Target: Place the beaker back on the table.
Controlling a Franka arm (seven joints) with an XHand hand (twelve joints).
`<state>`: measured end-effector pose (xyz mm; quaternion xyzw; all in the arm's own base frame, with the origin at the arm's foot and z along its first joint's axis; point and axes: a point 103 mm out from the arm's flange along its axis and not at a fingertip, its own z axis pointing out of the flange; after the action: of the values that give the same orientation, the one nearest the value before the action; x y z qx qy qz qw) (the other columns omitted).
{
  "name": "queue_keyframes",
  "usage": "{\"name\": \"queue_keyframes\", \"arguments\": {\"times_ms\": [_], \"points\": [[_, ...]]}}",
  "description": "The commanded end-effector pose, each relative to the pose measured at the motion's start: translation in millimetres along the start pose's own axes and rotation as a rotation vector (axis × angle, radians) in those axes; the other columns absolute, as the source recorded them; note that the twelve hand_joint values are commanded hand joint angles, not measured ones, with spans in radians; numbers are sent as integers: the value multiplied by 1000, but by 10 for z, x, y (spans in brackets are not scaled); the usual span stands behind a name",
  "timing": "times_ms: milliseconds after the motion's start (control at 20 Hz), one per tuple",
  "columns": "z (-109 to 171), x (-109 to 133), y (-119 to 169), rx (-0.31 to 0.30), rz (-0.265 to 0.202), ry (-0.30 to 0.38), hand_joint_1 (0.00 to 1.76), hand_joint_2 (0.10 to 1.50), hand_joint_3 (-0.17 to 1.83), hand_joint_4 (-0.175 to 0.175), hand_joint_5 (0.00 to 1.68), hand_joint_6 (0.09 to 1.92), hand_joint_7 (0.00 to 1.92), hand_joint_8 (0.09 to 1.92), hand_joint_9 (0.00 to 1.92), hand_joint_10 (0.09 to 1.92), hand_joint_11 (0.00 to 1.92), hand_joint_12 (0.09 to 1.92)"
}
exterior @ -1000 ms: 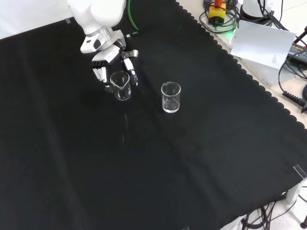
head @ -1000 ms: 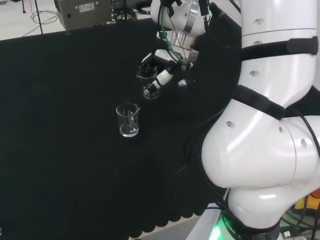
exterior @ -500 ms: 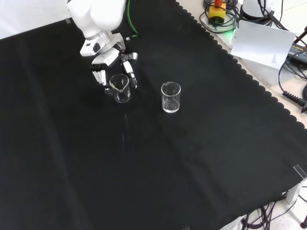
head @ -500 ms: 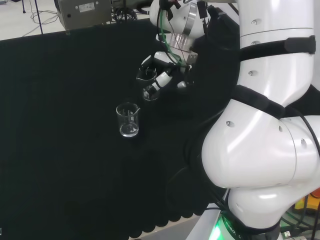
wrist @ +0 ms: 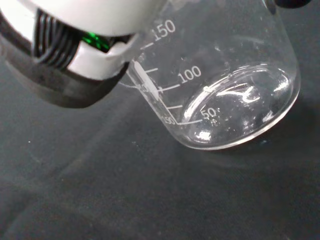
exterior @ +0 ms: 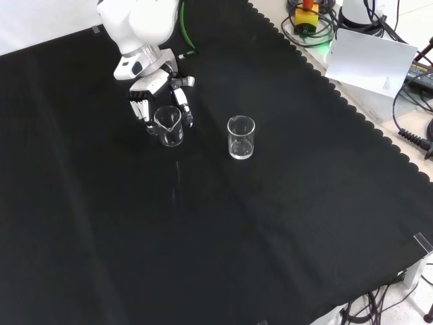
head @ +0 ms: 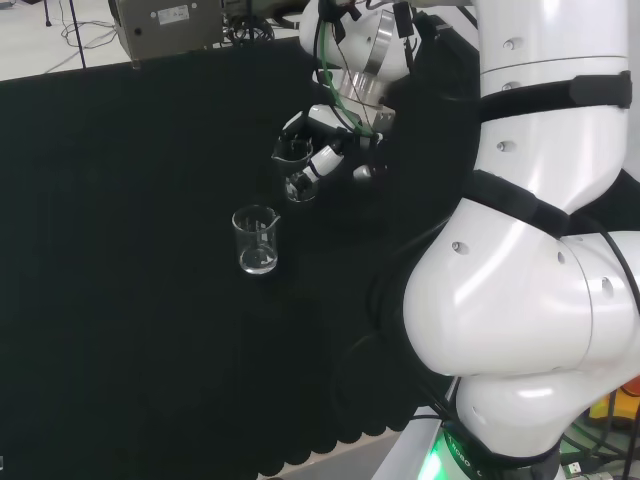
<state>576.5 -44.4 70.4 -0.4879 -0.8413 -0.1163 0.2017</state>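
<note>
Glass beaker (exterior: pixel 169 126) sits in the hand's (exterior: pixel 150 88) curled fingers, at or just above the cloth (exterior: pixel 203 230). If it's let go tilted, I'd expect it to tip over.

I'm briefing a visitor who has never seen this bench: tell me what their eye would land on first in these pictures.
First, the hand, fingers curled round a clear beaker near the top left of the black cloth in the front view. To its right in that view, a second clear beaker stands alone and upright. In the head view, the arm's big white links loom at the right.
</note>
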Motion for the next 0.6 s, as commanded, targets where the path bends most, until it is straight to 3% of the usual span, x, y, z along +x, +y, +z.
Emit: {"name": "queue_keyframes", "arguments": {"times_ms": [50, 150, 450, 550, 600], "points": [[15, -51, 6, 16, 14, 15, 1123, 776, 547, 26, 1142, 861, 1356, 484, 1581, 87, 1284, 746], [14, -76, -15, 22, 9, 34, 1111, 833, 455, 35, 1115, 875, 1257, 534, 1537, 87, 1210, 821], [19, -65, -19, 56, -2, 28, 1046, 1013, 125, 161, 1052, 903, 1017, 728, 1405, 87, 955, 1046], [21, -72, -32, 57, 0, 19, 978, 980, 88, 14, 988, 820, 969, 742, 1363, 87, 887, 1092], [22, -65, -35, 57, 2, 12, 959, 966, 84, -31, 966, 792, 953, 743, 1346, 87, 863, 1105]]}}
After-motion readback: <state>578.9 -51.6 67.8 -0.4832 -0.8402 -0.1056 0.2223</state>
